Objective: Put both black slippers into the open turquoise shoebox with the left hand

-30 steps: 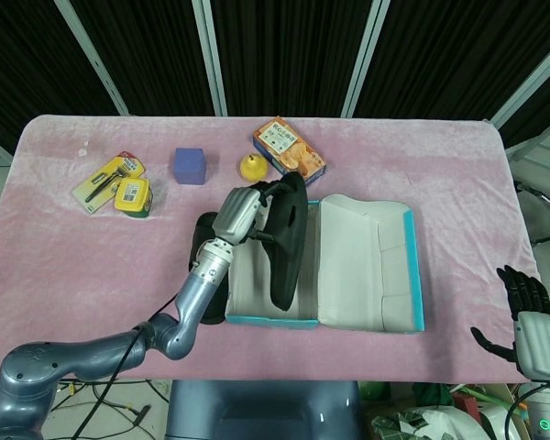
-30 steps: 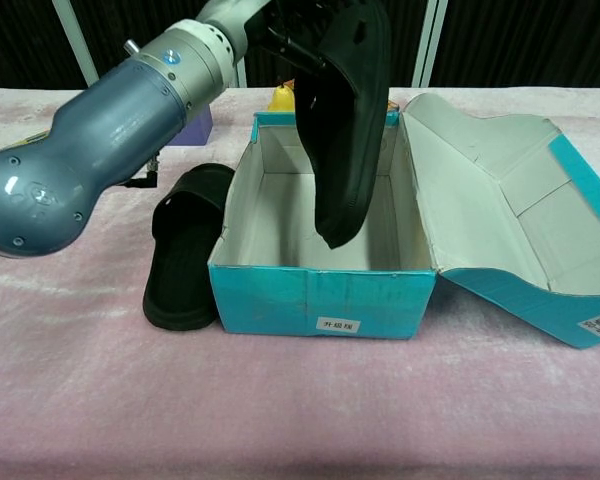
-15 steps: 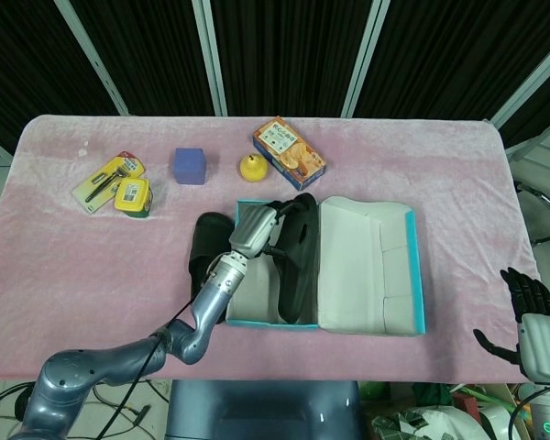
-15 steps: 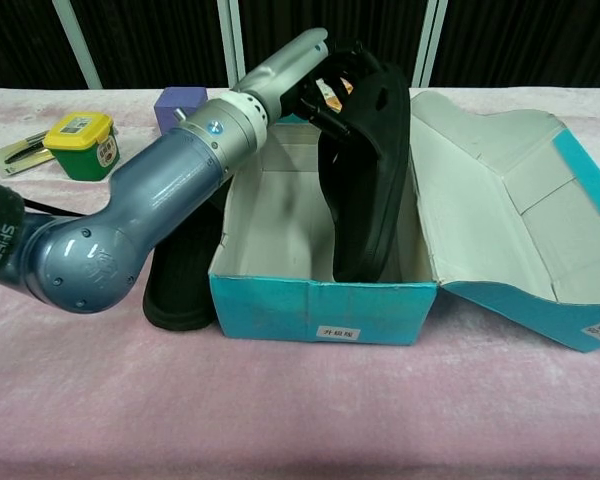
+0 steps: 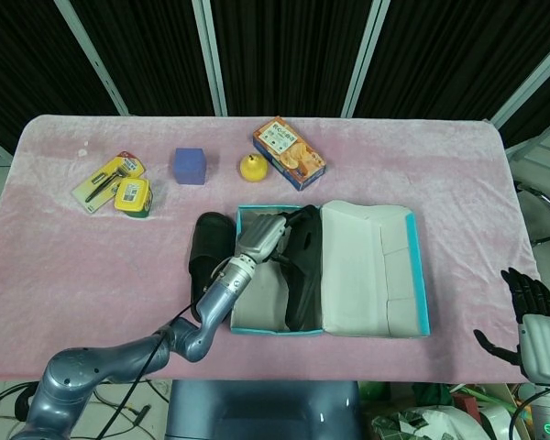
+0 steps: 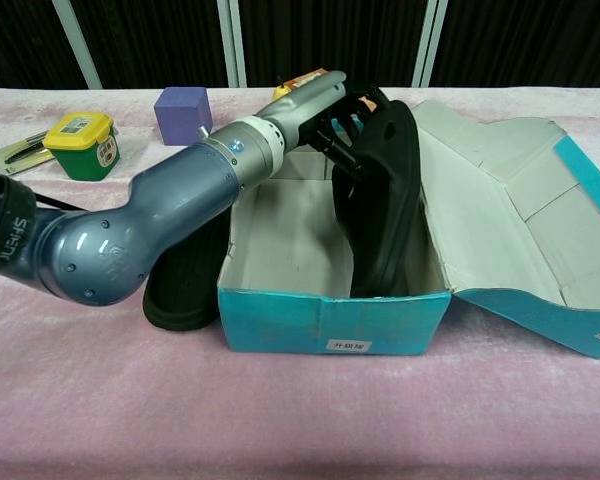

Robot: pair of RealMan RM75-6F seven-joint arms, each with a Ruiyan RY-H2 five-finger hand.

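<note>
1 slipper [image 5: 302,266] in shoebox [image 5: 420,302]; other slipper [image 5: 206,252] left.

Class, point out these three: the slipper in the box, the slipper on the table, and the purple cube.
Slipper in box [image 6: 385,200], chest view, on its sole.
Slipper on table [image 5: 204,247], head view, on its upper.
Purple cube [image 5: 190,166], head view, on its top face.

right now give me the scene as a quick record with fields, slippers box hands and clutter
slipper in box: black slipper standing on edge along the right wall, inside the turquoise shoebox
held by: left hand, fingers on the slipper's upper end
other slipper: second black slipper flat on the pink cloth, against the box's left side
box lid: open, lying to the right
right hand: at the table's right edge, holding nothing
clutter: purple cube, green tub, snack box, yellow fruit
</note>
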